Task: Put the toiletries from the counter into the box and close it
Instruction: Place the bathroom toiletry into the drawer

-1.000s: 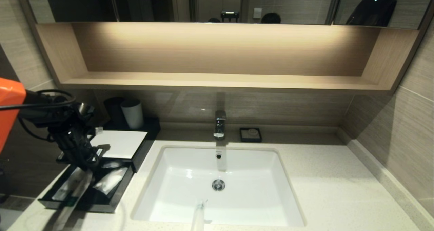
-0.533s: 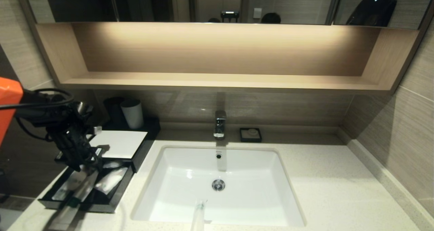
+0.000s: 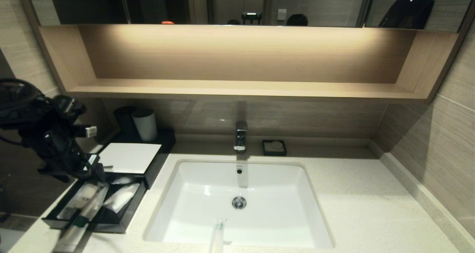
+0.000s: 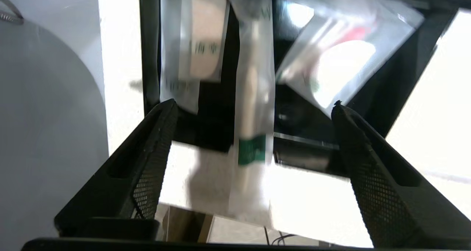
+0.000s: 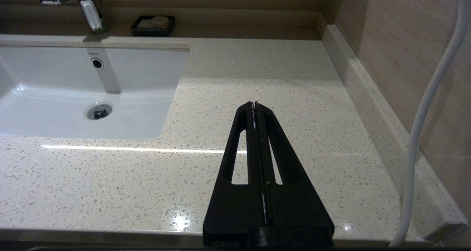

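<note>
Long, slim clear-wrapped stick packet with a green band: light, slippery, crinkly.

It lies half in the black box's open drawer, its tail overhanging the front; grip mid-length. Left gripper hangs spread wide, empty, above; right gripper clenched, parked over the speckled counter.

Right gripper fingers together, above counter

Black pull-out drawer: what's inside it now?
Black drawer holds a beige-card packet, a white sachet, and a green-marked stick packet overhanging its front. The floor beneath them is hidden.
</note>
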`<state>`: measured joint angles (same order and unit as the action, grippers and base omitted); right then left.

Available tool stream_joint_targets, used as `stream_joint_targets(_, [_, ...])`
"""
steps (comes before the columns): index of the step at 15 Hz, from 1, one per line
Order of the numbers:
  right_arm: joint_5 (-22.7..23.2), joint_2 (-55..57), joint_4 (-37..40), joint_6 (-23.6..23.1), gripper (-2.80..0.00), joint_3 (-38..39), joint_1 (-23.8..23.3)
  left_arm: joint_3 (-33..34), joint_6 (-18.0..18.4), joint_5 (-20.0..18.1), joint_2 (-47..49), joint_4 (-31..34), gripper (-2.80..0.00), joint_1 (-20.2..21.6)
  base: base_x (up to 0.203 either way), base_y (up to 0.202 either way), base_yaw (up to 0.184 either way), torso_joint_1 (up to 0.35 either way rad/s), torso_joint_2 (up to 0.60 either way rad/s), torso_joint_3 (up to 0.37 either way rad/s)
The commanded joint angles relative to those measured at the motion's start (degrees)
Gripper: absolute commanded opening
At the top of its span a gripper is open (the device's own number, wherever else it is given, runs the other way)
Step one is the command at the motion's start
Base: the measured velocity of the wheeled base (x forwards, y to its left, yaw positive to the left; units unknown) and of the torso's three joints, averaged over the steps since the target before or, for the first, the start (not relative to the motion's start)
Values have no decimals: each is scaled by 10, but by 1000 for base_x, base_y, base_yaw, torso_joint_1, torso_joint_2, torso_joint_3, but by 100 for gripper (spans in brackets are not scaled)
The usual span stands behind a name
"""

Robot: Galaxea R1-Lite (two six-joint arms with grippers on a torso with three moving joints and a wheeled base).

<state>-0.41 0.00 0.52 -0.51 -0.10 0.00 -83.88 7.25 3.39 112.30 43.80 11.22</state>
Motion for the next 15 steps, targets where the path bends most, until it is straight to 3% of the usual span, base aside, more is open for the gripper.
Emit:
stream_joint_targets(1, [0,-1,0,0,-280,0,0,48,-7,0,-71,1,-280,0,0,0,0,0,0,0])
stream_joint_targets(9, [1,0,0,0,-280,0,0,199,-25,3,-158,-5,-280,1,0,0,0,0,0,0])
stream_joint_targets(15, [0,-1,0,0,-280,0,0,259,-26,2,-164,-6,-280,2,0,0,0,0,0,0])
